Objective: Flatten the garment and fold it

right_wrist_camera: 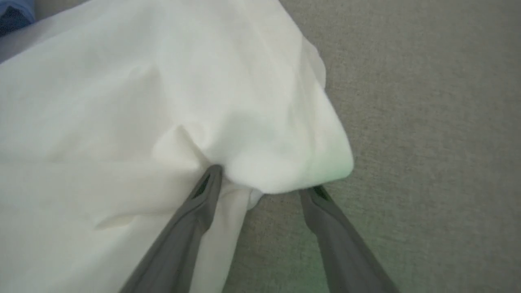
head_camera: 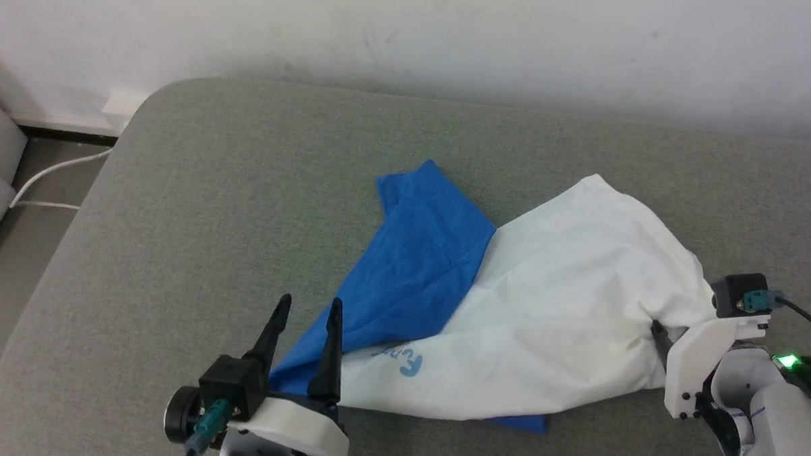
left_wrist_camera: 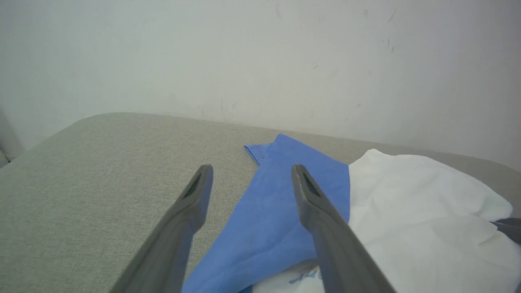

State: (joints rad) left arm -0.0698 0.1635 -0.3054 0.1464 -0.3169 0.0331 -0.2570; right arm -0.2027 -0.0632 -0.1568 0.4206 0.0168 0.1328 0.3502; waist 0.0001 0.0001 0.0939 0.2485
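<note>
Head view | thin crumpled garment (head_camera: 550,304) | woven grey cushion (head_camera: 209,194) | left claw (head_camera: 310,300) spread wide | right claw (right_wrist_camera: 264,181) spread wide

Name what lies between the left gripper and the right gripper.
The garment: in the head view its white body and blue sleeve fill the stretch from left gripper to right gripper.

We count one garment (head_camera: 550,304), with one blue sleeve (head_camera: 420,254) on top and one blue scrap (head_camera: 520,423) at its near edge. We count two grippers, the left gripper (head_camera: 310,309) and the right gripper (right_wrist_camera: 263,179), with two fingers (left_wrist_camera: 183,228) each. We also count one pad (head_camera: 209,194), several cables (head_camera: 59,166) and one green light (head_camera: 786,361).
</note>
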